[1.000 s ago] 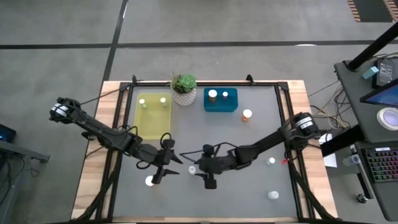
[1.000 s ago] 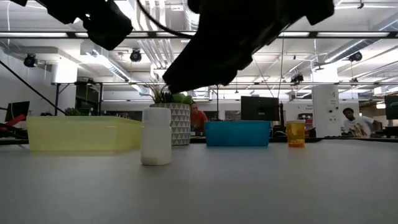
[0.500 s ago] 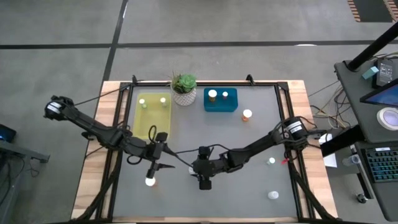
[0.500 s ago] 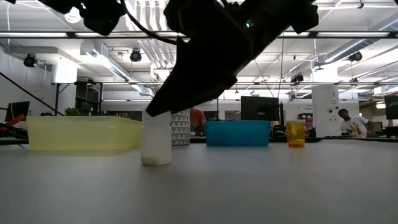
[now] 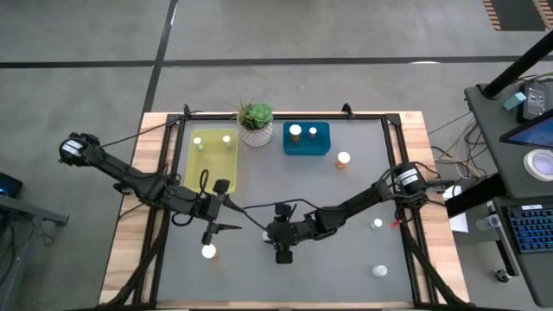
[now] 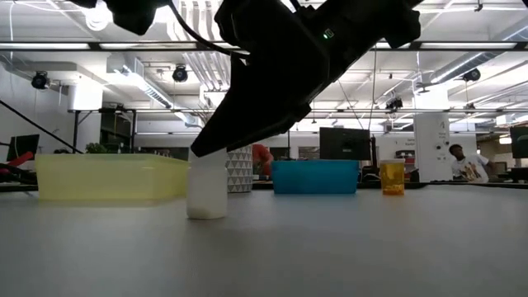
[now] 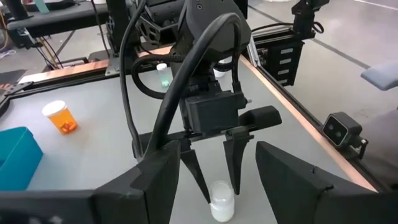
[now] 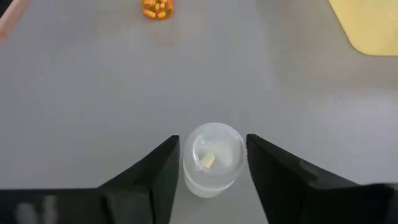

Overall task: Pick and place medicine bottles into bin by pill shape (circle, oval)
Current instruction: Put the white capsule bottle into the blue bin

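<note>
1. High view: we see the right gripper (image 5: 282, 253) at mid-table near the front edge. It has shifted slightly leftward since a second ago. It covers the bottle it works on, so that bottle is mostly hidden here. The left gripper (image 5: 212, 231) has drawn back a little from a second bottle (image 5: 207, 251), which stands alone with its white cap up.

2. Low view: a second ago the bottle (image 6: 206, 188) stood free with its cap clear. Now the right gripper (image 6: 216, 142) has come down over its top. The bottle stands upright on the table (image 6: 346, 247), long axis vertical. It is a plain white cylinder.

3. Left wrist view: the left gripper's own fingers (image 7: 163, 177) are partly open with nothing between them. Beyond them the right gripper (image 7: 219, 194) points down at a slant, a finger on each side of the bottle (image 7: 221, 205). The bottle is upright, pale and round-capped. An amber bottle (image 7: 61, 117) stands well apart.

4. Right wrist view: we look down the bottle's (image 8: 213, 160) axis onto its round frosted top, where a small pale piece shows. The right gripper (image 8: 212, 139) is partly open and astride it, fingers just beside its sides. We cannot tell whether they touch. The bottle rests on the table.
</note>
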Controlling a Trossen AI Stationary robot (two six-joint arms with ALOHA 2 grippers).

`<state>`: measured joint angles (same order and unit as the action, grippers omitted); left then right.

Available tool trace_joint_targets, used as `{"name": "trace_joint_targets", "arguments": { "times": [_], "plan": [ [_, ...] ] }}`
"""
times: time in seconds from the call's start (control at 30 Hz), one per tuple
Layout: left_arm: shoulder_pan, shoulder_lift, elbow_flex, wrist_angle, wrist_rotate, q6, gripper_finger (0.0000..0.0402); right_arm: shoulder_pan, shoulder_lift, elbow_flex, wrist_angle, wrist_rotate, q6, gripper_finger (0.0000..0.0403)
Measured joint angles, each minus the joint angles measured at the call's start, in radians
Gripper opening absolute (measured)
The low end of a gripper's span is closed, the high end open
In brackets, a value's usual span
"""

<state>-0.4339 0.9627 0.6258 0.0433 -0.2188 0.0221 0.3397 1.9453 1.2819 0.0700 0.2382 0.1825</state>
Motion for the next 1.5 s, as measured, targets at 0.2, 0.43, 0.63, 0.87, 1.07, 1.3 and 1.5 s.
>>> {"name": "trace_joint_targets", "arguments": {
  "times": [0.2, 0.43, 0.63, 0.87, 1.07, 1.3, 1.5],
  "plan": [
    [0.0, 0.0, 0.0, -0.001, -0.013, 0.029, 0.0196, 0.0, 0.0, 0.0, 0.002, -0.001, 0.007, 0.0125],
    [0.0, -0.008, -0.02, -0.003, -0.051, 0.053, 0.0196, 0.0, -0.009, 0.0, -0.003, -0.002, 0.027, 0.0136],
    [0.002, -0.068, -0.066, -0.002, -0.118, 0.099, 0.0196, -0.007, -0.114, -0.002, -0.065, -0.002, 0.002, 0.0139],
    [0.002, -0.158, -0.099, -0.001, -0.21, 0.169, 0.0196, -0.066, -0.318, -0.066, -0.102, -0.04, -0.082, 0.014],
    [0.002, -0.213, -0.151, 0.016, -0.239, 0.186, 0.0196, -0.153, -0.485, -0.204, 0.152, -0.181, -0.058, 0.0141],
    [0.002, -0.24, -0.208, 0.116, -0.254, 0.267, 0.0196, -0.231, -0.575, -0.368, 0.609, -0.196, 0.108, 0.0141],
    [0.002, -0.259, -0.209, 0.234, -0.34, 0.442, 0.0196, -0.267, -0.583, -0.387, 0.798, -0.281, 0.262, 0.0141]
  ]
}}
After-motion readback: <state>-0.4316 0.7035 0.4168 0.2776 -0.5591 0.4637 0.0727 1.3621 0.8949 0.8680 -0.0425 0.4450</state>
